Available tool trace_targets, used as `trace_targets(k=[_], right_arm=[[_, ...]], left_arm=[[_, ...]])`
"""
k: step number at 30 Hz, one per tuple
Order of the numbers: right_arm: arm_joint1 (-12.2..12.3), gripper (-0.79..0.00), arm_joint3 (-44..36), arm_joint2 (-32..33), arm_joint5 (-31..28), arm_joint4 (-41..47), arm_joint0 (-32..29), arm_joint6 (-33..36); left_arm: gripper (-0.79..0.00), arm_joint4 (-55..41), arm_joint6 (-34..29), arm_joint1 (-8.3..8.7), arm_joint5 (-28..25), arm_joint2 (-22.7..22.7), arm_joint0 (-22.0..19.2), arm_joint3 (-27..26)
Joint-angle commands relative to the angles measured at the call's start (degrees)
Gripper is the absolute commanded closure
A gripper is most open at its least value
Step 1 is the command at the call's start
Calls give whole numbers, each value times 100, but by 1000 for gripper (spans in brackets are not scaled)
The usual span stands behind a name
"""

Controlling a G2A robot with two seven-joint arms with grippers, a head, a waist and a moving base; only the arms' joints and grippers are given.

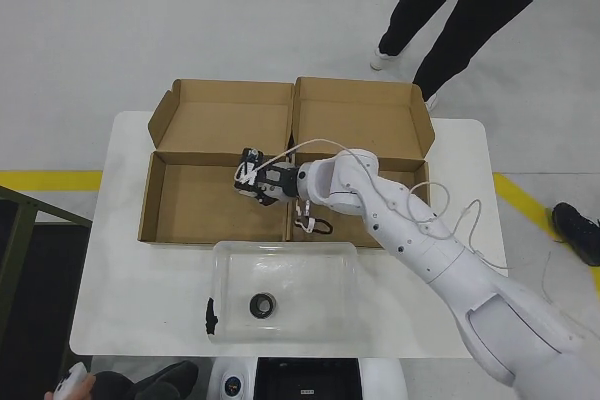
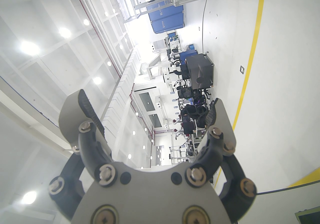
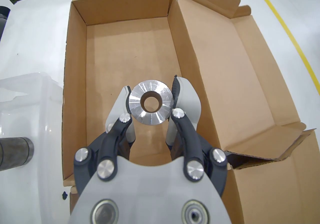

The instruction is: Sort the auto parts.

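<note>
The right gripper [image 3: 151, 86] is closed on a shiny metal ring [image 3: 136, 102], one finger pressed against each side of its rim, so that the ring's flat face and round hole face the wrist camera. In the top view this gripper [image 1: 248, 178] hangs over the left cardboard box [image 1: 195, 205], near the box's far wall and close to the wall shared with its neighbour; the box floor [image 3: 112, 47] below the ring is bare brown card. Both boxes stand side by side on the white table [image 1: 120, 250] with their lids folded back. In front of them sits a clear plastic bin [image 1: 310, 290]: a small black part [image 1: 211, 317] lies at its left wall, though I cannot tell on which side of the wall, and a dark ring-shaped part [image 1: 264, 304] lies on the bin floor just to its right. Further right, over the right cardboard box [image 1: 358, 120], a dark loop of cable or strap hangs near the shared wall, from the right arm's wrist. The left gripper [image 2: 150, 99] is spread wide with nothing between its fingers, pointing away from the table into the hall.
</note>
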Motion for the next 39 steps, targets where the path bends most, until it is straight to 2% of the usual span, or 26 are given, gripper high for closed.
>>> trace_targets(k=[1,17,31,32,33,34,39], right_arm=[[-76,0,196,-73,-1,7,97,34],[-567,0,1269,-498,-206,-69,564,473],[-782,-3,1776,-563,-359,-278,691,493],[-795,-46,1795,-568,-364,-304,699,498],[-807,-126,1813,-571,-371,-324,707,499],[-819,-163,1837,-569,-370,-338,712,499],[-872,-240,1906,-574,-377,-446,735,491]], left_arm=[[-785,0,0,0,0,0,0,0],[-785,0,0,0,0,0,0,0],[-785,0,0,0,0,0,0,0],[-785,0,0,0,0,0,0,0],[-785,0,0,0,0,0,0,0],[-785,0,0,0,0,0,0,0],[-785,0,0,0,0,0,0,0]])
